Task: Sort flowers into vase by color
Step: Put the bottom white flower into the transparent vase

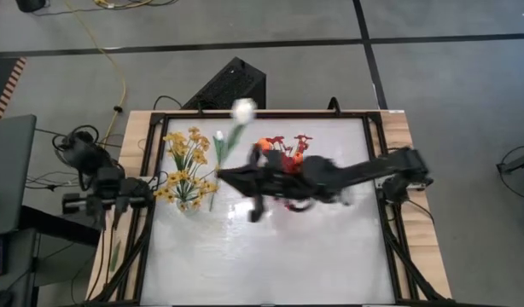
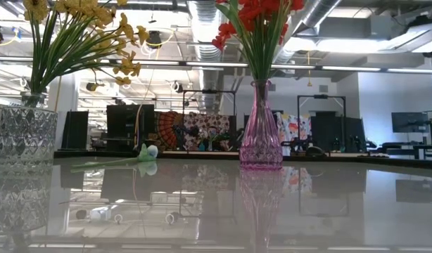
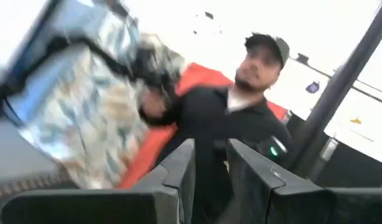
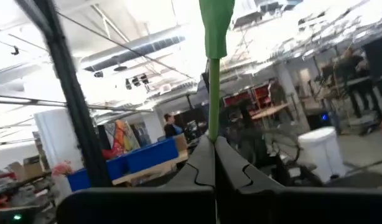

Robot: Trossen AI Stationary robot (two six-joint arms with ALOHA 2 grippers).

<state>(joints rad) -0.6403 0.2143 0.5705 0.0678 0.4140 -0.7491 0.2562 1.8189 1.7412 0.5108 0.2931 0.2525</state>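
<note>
Over the middle of the table (image 1: pixel 270 256), seen from above, our right gripper (image 1: pixel 224 175) stands clamped on the green stem of a white tulip (image 1: pixel 243 109), whose bud reaches past the far edge. Just beside it, toward the left edge, a clear vase (image 1: pixel 188 203) holds yellow sprays (image 1: pixel 187 152); red sprays (image 1: pixel 288 145) show behind the arm, and our left gripper (image 1: pixel 117 205) waits off the left edge. At table height we see the clear vase (image 2: pixel 22 137) with the yellow sprays (image 2: pixel 82 28) at the left, a pink vase (image 2: pixel 260 133) holding the red sprays (image 2: pixel 262 14) near the middle, and another white tulip (image 2: pixel 147 150) lying flat by the far edge. From the left wrist our fingers (image 3: pixel 178 180) stand slightly apart with nothing between them, facing a person (image 3: pixel 241 118). From the right wrist the fingers (image 4: pixel 200 165) are pressed together on the upright stem (image 4: pixel 214 93).
</note>
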